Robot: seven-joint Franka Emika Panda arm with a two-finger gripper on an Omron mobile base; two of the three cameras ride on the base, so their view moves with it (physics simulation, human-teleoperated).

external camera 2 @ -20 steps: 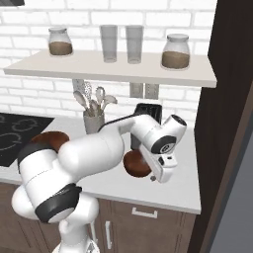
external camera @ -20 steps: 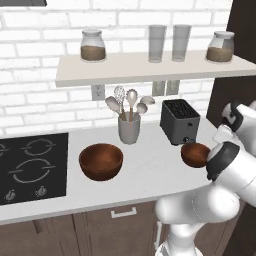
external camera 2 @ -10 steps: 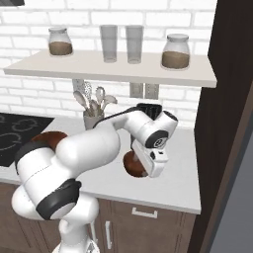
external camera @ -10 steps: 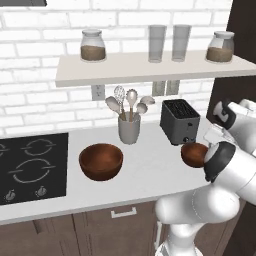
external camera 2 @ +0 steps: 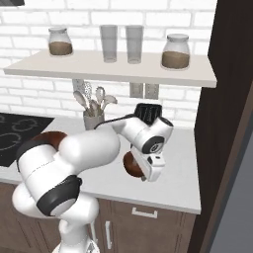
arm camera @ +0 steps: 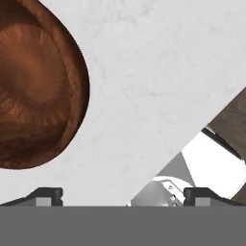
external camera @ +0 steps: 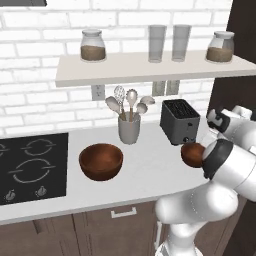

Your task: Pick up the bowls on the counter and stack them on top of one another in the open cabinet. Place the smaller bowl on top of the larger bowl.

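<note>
Claw [arm camera: 123,194] spread wide and empty above the desk [arm camera: 144,72], small bowl [arm camera: 36,81] at its 10 o'clock, untouched, big bowl [external camera: 101,161] well apart beside the cooktop [external camera: 31,167], under the shelf [external camera: 150,67]

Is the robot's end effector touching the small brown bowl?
Apart. In the hand view, bare counter lies between the open end effector and the small bowl.

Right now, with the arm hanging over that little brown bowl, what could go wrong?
The smaller bowl sits off to one side of the open gripper, so closing now would likely miss it. It sits well back from the counter front edge, so a nudge would not push it off. The toaster stands close behind.
</note>
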